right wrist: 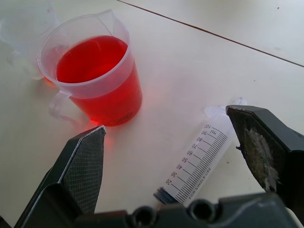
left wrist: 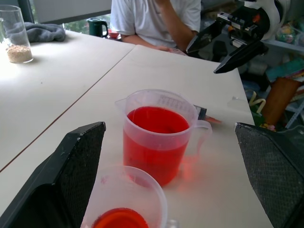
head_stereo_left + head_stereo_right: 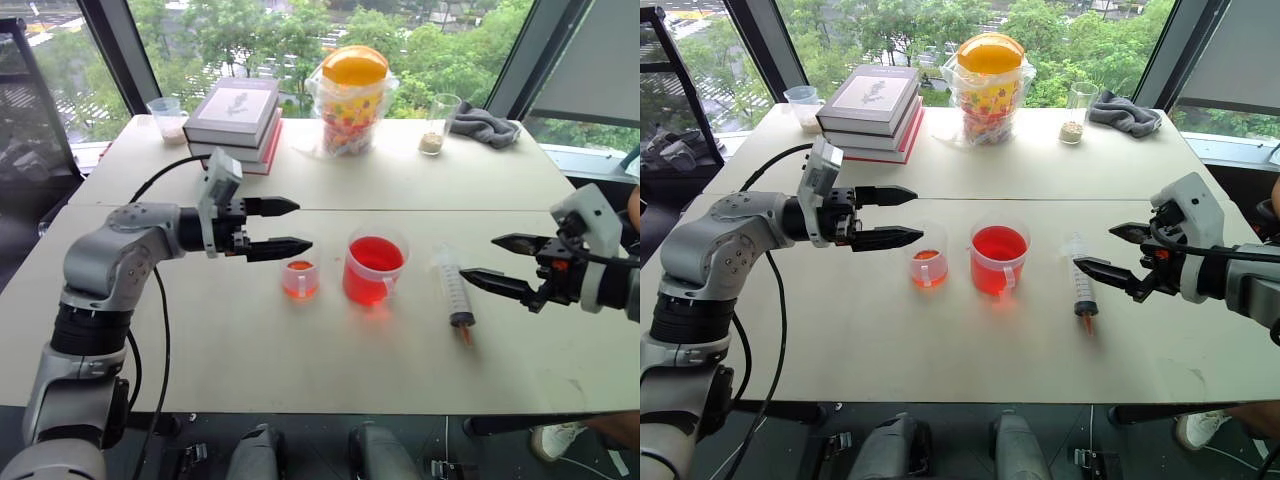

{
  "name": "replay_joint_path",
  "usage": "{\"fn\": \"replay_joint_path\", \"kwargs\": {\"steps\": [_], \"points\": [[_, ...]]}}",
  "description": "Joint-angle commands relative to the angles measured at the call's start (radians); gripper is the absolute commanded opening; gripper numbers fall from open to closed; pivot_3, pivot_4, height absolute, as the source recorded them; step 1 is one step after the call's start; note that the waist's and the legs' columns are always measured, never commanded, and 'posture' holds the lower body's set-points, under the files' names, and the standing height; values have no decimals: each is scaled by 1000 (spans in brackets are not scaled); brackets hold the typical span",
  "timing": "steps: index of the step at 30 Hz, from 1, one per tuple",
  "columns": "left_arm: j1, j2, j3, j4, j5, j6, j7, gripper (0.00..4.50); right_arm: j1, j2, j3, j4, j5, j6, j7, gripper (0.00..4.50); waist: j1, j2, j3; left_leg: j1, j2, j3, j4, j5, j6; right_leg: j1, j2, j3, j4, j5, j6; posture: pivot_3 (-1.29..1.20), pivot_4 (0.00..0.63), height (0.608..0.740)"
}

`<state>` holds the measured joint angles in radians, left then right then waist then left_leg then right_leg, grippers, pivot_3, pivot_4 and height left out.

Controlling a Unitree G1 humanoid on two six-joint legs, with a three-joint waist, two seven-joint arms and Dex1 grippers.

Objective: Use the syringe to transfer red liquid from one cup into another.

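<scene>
The syringe (image 3: 455,290) lies flat on the white table (image 3: 250,350), its orange tip toward the near edge; its graduated barrel (image 1: 199,161) shows between my right fingers. Left of it stands the handled beaker (image 3: 375,268), well filled with red liquid (image 1: 90,57). The small narrow cup (image 3: 300,279), left of the beaker, holds a shallow layer of red. My left gripper (image 3: 303,225) hovers open and level just above and left of the small cup. My right gripper (image 3: 478,257) hangs open to the right of the syringe, above the table, holding nothing.
At the table's far side are a stack of books (image 3: 235,120), a yellow-lidded jar in a bag (image 3: 352,95), a glass with grains (image 3: 438,125), a grey cloth (image 3: 485,125) and a plastic cup (image 3: 168,120). A black cable (image 3: 160,330) crosses the near left. A person in white (image 2: 156,19) sits nearby.
</scene>
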<state>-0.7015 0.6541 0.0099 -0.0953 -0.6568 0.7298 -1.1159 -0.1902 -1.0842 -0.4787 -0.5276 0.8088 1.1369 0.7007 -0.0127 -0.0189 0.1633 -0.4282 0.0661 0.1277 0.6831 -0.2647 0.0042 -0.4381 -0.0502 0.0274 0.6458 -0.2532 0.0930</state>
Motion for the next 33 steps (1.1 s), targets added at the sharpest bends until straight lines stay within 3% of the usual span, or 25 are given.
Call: {"fn": "replay_joint_path", "kwargs": {"steps": [1, 15, 23, 28, 33], "points": [[-16, -3, 11, -12, -4, -12, 3, 4500, -14, -25, -37, -21, 8, -2, 1, 4453, 0, 0, 0, 0, 0, 0, 0, 0, 0, 0, 0, 0, 0, 0, 0, 0, 150, 740], [-52, -34, -1, -3, -7, 0, 7, 4500, -8, -46, -21, 9, -4, 16, 10, 4453, 0, 0, 0, 0, 0, 0, 0, 0, 0, 0, 0, 0, 0, 0, 0, 0, 150, 740], [-41, -51, 0, -6, 5, -26, 20, 4500, -102, -89, 48, 112, 10, 120, 2, 4453, 0, 0, 0, 1, 0, 0, 0, 0, 0, 0, 0, 0, 0, 0, 0, 0, 150, 740], [-40, -85, -12, 9, 14, -50, 17, 4500, -298, -133, 213, 257, -11, 252, -14, 4453, -3, 0, 0, 1, 0, 0, 0, 0, 0, 0, 0, 1, 0, 0, 0, 0, 150, 740], [-54, -116, -36, 47, 35, -91, -3, 4500, -566, -74, 435, 497, -104, 356, -42, 4453, -5, 0, 0, 1, 0, 1, 0, 0, 0, -1, 0, 2, 0, 0, -1, 0, 150, 740]]}}
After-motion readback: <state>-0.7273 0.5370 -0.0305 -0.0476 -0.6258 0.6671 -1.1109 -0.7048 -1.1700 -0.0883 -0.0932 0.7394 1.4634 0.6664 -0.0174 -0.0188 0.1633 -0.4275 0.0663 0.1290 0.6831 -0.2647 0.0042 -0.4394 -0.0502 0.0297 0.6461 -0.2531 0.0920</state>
